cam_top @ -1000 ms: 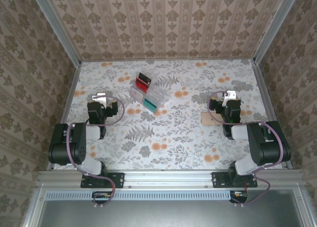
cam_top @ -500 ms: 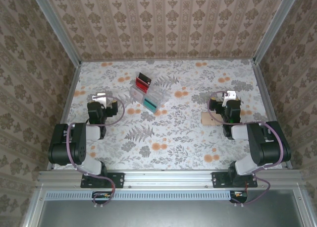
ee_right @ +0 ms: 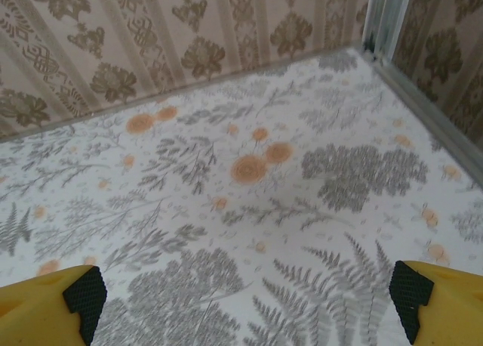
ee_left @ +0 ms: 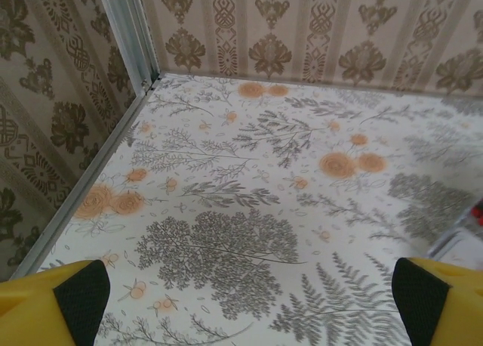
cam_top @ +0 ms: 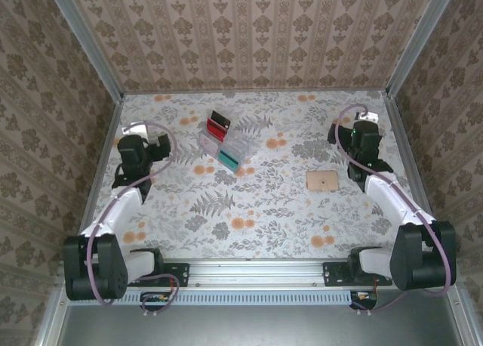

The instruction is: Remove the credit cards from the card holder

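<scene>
Top view: card holder (cam_top: 322, 180) lies flat on the floral table (cam_top: 256, 206), closed, tan face up w/ a small dot mid-face. It's in the right half of the table, much nearer the R arm than the L, nothing touching it. L gripper (ee_left: 253, 308): jaws spread wide, yellow fingers (ee_left: 30, 301) w/ black tips at both bottom corners of the L wrist view, table pattern btwn them, holding nothing. From above, the L arm is stretched fwd along the left side, gripper near the left wall and well apart from the card holder. R gripper (ee_right: 247, 304) is the same: jaws spread wide, black pads (ee_right: 411, 304) at the bottom corners, bare table btwn, empty. From above, the R arm reaches fwd along the right side, gripper past the card holder toward the back-right corner, near it but not over it. Clear tiered stand (cam_top: 224, 143) sits centre-left toward the back, set diagonally, w/ a red-and-black card (cam_top: 218, 123) upright at its far end and a teal card (cam_top: 229, 159) at its near end. Stand is btwn the two grippers, closer to the L one; its edge peeks in at the right border of the L wrist view. Patterned wallpaper walls (cam_top: 249, 36) on three sides, alu rail (cam_top: 264, 270) at the near edge w/ both arm bases.
</scene>
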Controlling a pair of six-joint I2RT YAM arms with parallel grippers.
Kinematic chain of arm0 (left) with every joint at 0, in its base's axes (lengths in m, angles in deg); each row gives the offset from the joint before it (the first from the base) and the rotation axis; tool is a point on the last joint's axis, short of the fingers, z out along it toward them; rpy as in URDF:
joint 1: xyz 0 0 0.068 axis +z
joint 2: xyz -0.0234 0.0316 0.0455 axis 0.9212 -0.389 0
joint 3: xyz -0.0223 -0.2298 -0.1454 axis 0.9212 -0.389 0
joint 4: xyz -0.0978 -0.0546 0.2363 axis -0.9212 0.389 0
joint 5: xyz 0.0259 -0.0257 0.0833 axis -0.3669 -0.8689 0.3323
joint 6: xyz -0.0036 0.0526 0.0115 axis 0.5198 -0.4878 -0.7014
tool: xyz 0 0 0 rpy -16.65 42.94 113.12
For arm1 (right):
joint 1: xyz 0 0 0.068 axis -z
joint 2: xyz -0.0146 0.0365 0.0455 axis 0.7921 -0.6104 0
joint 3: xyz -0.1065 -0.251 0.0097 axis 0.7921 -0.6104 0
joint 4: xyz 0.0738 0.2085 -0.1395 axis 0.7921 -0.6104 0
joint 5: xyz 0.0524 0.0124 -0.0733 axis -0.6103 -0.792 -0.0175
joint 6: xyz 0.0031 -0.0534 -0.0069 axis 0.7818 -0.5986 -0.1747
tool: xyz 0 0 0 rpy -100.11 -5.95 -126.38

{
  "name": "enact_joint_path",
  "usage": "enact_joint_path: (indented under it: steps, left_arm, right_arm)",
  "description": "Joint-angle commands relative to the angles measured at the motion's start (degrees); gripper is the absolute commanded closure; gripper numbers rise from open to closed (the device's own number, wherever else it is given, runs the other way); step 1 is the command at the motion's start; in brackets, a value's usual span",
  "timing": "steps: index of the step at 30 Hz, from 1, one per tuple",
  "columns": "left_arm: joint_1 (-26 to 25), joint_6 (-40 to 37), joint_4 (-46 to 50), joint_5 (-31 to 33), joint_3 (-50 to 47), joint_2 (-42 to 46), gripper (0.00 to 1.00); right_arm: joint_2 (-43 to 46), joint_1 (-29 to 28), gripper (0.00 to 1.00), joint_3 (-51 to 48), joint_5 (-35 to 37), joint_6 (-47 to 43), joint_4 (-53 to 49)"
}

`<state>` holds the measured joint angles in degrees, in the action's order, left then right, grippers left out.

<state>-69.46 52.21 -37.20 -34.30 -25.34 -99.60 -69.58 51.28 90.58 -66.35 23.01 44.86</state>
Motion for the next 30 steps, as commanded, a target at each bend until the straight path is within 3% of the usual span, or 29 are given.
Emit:
enact_joint_path:
  steps: [1, 6, 12, 24, 30]
  left_arm:
    - [-0.9, 6.2, 15.7, -2.4, 3.8, 3.1, 0.0]
    - [-1.1, 13.1, 20.6, -2.7, 5.0, 7.1, 0.0]
    - [-0.1, 15.2, 20.5, -7.3, 2.9, 8.4, 0.0]
    - [0.0, 14.0, 22.0, -13.1, 1.6, 8.1, 0.0]
    - [0.0, 14.0, 23.0, -15.5, 2.1, 7.8, 0.0]
  right_arm:
    - [-0.6, -0.1, 0.0, 2.9, -6.4, 8.4, -19.4]
    - [-4.8, -0.1, 0.0, 5.4, -13.9, 16.7, -28.3]
    - [-7.4, -0.3, 0.01, -1.1, -17.2, 23.7, -24.0]
    - [-20.2, -4.2, 0.07, 6.3, -14.8, 16.0, -28.6]
    - [-25.8, -11.6, 0.13, 11.3, -13.6, 11.8, -31.2]
